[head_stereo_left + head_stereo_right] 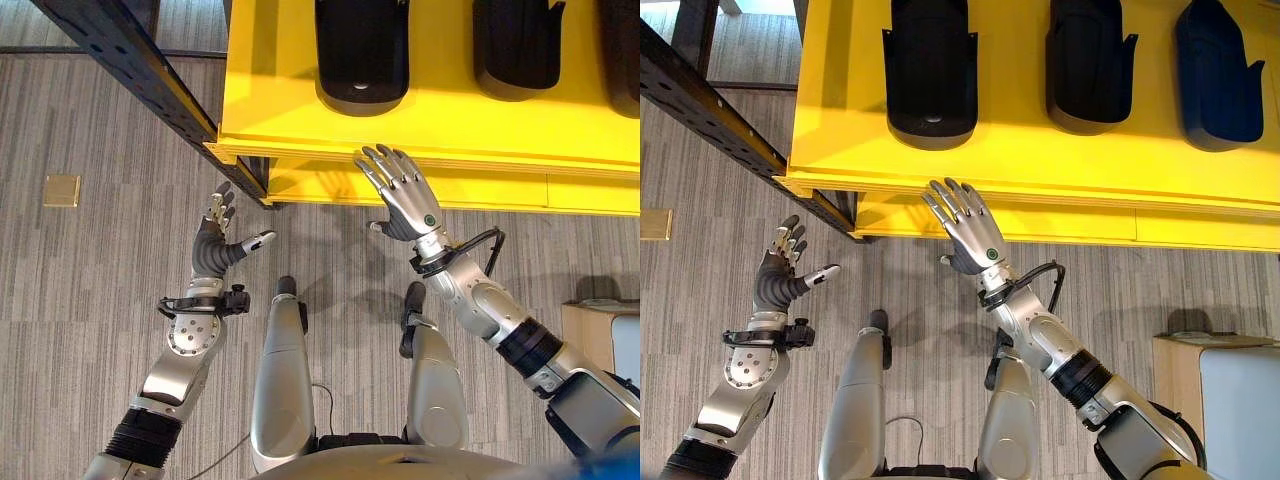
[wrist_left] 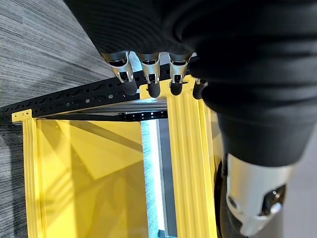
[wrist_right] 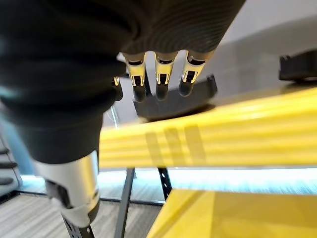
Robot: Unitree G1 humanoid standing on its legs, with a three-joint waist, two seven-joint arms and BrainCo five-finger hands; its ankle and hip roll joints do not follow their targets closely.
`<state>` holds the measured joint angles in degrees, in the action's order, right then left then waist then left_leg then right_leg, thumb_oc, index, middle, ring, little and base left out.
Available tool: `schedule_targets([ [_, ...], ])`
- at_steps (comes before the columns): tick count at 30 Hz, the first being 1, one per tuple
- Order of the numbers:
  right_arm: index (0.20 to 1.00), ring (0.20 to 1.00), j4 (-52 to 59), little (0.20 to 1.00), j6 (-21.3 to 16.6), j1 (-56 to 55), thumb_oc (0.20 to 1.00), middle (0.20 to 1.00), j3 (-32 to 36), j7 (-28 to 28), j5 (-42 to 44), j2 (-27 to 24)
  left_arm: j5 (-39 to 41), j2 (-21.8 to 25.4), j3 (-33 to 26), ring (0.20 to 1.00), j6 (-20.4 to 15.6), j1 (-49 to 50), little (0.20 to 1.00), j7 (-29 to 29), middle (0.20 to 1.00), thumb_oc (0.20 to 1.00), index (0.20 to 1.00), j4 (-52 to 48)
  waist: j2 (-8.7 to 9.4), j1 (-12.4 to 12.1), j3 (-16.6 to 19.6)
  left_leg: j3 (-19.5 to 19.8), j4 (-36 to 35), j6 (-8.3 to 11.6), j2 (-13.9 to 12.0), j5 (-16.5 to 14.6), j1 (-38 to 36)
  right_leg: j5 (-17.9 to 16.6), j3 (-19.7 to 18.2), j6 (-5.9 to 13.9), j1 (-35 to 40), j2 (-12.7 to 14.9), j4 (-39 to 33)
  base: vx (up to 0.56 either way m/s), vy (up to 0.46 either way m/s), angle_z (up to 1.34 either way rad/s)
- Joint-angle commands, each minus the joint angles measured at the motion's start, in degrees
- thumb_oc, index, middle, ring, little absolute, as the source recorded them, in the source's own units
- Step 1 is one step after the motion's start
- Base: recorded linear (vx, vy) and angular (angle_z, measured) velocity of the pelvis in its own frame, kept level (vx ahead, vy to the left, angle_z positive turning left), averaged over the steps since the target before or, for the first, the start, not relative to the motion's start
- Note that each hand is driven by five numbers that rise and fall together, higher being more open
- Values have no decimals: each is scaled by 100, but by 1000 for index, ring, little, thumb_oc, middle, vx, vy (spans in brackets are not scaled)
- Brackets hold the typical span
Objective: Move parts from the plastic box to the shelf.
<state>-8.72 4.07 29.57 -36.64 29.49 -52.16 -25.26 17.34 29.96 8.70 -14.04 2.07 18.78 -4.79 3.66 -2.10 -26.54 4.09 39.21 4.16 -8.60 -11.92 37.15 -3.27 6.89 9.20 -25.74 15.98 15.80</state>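
Three moulded parts, two black and one dark blue, lie on the yellow shelf (image 1: 290,110): one (image 1: 362,50) at the left, a second (image 1: 1090,65) in the middle, a third (image 1: 1218,75) at the right. My right hand (image 1: 400,195) hangs open just in front of the shelf's front edge, below the left part, fingers straight and holding nothing. In the right wrist view its fingers (image 3: 163,79) point toward that part (image 3: 173,101). My left hand (image 1: 215,245) is open over the floor to the left of the shelf corner, empty; its fingertips (image 2: 148,82) face the shelf frame.
A black perforated upright (image 1: 130,70) runs diagonally past the shelf's left corner. A lower yellow shelf level (image 1: 420,190) lies beneath the front edge. A cardboard box (image 1: 1185,375) and a pale bin (image 1: 1240,410) stand at the lower right. A brass floor plate (image 1: 62,190) sits at the left.
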Motion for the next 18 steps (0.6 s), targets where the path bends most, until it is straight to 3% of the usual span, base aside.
schedule_targets([
  [1,1000,1000,132,1000,30,137,1000,1000,240,134,-108,85,-122,-48,-1,1000,-320,103,1000,77,1000,1000,1000,-136,-19,-60,150,-349,-842,-191,39,479,-119,459,-45,-34,-85,93,855,0,0,0],
  [18,1000,1000,-329,1000,99,578,1000,1000,130,117,147,280,-152,-99,-19,1000,-311,106,1000,66,1000,1000,1000,-52,-73,-101,115,-370,-856,-182,46,470,-156,477,-53,-38,-70,106,858,0,0,0],
])
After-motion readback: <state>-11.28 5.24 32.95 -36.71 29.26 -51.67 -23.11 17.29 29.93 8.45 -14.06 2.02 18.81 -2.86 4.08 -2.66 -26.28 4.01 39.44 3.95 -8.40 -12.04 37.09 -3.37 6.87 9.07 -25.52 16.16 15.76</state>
